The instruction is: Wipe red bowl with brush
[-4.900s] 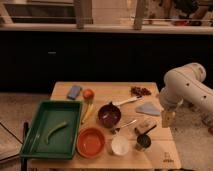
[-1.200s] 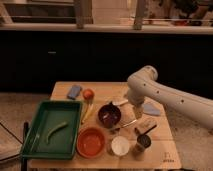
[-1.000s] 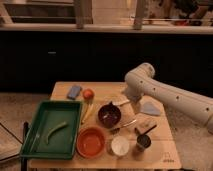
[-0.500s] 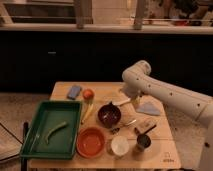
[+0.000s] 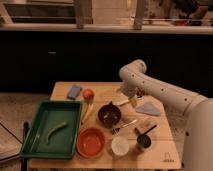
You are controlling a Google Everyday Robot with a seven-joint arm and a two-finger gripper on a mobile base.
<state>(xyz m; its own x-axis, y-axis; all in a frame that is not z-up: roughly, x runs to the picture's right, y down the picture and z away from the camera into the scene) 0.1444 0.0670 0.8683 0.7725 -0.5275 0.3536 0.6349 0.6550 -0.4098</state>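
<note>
The red bowl (image 5: 91, 142) sits near the table's front edge, between the green tray and the small white cup (image 5: 120, 145). The brush (image 5: 121, 103) lies behind the dark maroon bowl (image 5: 109, 114), its white handle pointing to the back right. My gripper (image 5: 131, 98) hangs at the end of the white arm, down at the far end of the brush handle, well behind the red bowl. The gripper and wrist cover part of the handle.
A green tray (image 5: 36, 134) holding a green item stands at the left. A blue sponge (image 5: 74, 91), an orange fruit (image 5: 88, 94), a yellow item (image 5: 88, 112), a light blue cloth (image 5: 149, 108), a silvery utensil (image 5: 125, 125) and a black-handled metal cup (image 5: 144, 141) lie around.
The arm has swung from the table's right side leftwards and towards the back, and my gripper now sits at the brush handle. The objects on the table have not moved.
</note>
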